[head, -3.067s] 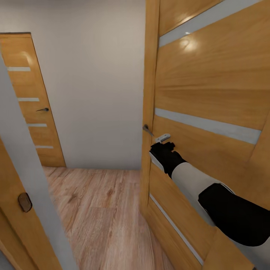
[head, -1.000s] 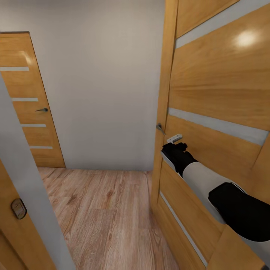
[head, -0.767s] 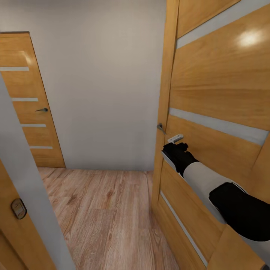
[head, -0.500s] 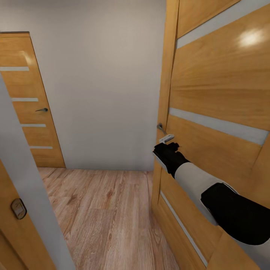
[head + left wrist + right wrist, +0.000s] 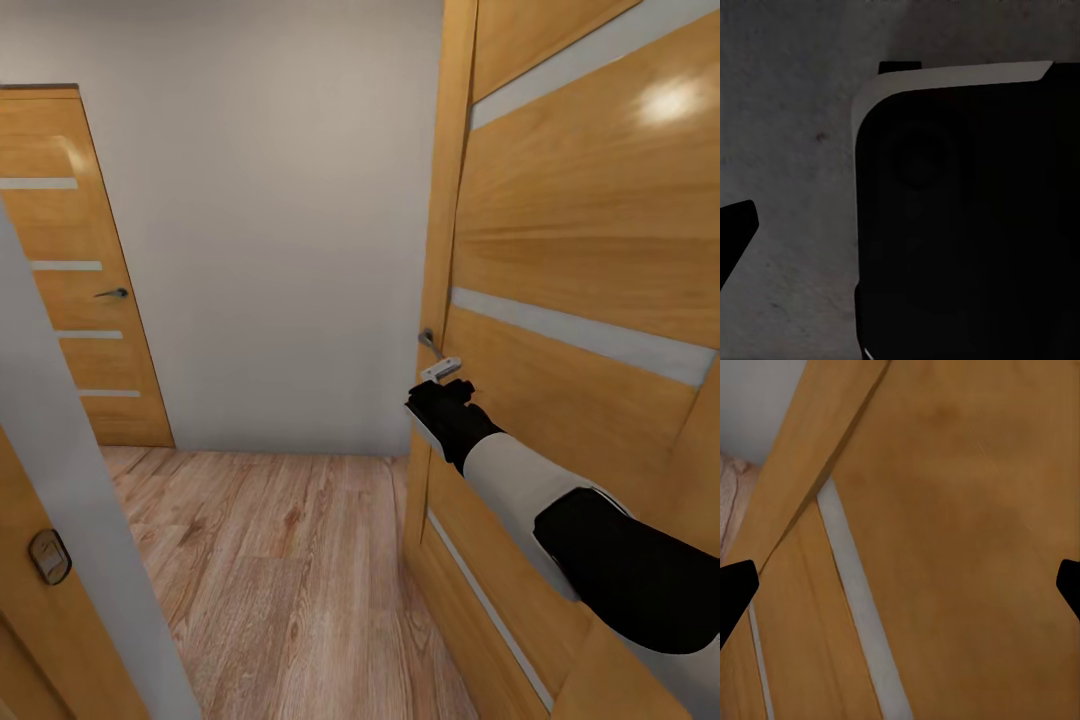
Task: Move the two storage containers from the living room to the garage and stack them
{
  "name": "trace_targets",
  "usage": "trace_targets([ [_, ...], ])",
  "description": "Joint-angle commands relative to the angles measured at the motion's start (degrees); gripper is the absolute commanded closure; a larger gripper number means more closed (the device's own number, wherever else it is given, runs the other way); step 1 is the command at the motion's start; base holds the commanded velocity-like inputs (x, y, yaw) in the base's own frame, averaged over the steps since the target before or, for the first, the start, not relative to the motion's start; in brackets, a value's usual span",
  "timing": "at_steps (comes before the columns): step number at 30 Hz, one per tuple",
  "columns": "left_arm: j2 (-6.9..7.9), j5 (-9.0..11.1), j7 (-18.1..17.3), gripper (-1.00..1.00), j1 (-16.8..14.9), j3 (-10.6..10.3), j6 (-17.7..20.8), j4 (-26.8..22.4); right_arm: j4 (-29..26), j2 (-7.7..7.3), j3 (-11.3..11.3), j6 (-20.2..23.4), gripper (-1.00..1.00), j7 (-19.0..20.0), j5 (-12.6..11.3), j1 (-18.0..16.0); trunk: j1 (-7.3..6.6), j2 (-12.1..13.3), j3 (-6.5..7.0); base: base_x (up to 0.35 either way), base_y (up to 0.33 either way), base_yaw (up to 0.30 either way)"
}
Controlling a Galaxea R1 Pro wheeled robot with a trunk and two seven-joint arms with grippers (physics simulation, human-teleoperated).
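You're in transit, not near the end: no container is in sight, so from these pictures you can't say where either bin is, and nothing shows one placed or stacked. The floor [image 5: 280, 560] under you is light wood plank, so this isn't the garage.

From the head view your right gripper [image 5: 442, 372] is at the open door [image 5: 560, 260], just below its handle [image 5: 428, 340], near the door's free edge. A second, closed door [image 5: 70, 270] stands at the far left of the grey wall [image 5: 270, 220].

The right wrist view adds what the head can't: both fingertips [image 5: 735, 592] sit at the frame's far sides, so the jaws are wide and hold nothing, facing bare door panel. The left wrist view is dark, showing a black-and-white robot part [image 5: 960, 217]; you can't tell that gripper's state.
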Motion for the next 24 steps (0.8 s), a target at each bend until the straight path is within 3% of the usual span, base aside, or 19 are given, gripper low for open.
trace_targets([
  [1,0.04,0.1,0.0,-1.0,0.0,0.0,-0.2,0.0,-0.1,-0.03,0.4,0.3,-1.0,-0.5,-0.6,-0.1,0.0,0.0,-0.06,0.066,0.0,0.0],
  [15,0.22,-0.1,0.0,-1.0,0.0,-0.1,-0.2,0.0,-0.1,-0.03,0.5,0.4,-1.0,-1.2,-0.3,-0.1,0.0,0.0,-0.06,0.258,-0.115,0.0],
  [24,0.15,-0.1,0.0,-1.0,0.0,-0.1,-0.2,0.0,0.0,-0.06,0.6,0.4,-1.0,-1.7,-0.2,-0.1,0.0,0.0,-0.06,0.046,-0.021,0.0],
])
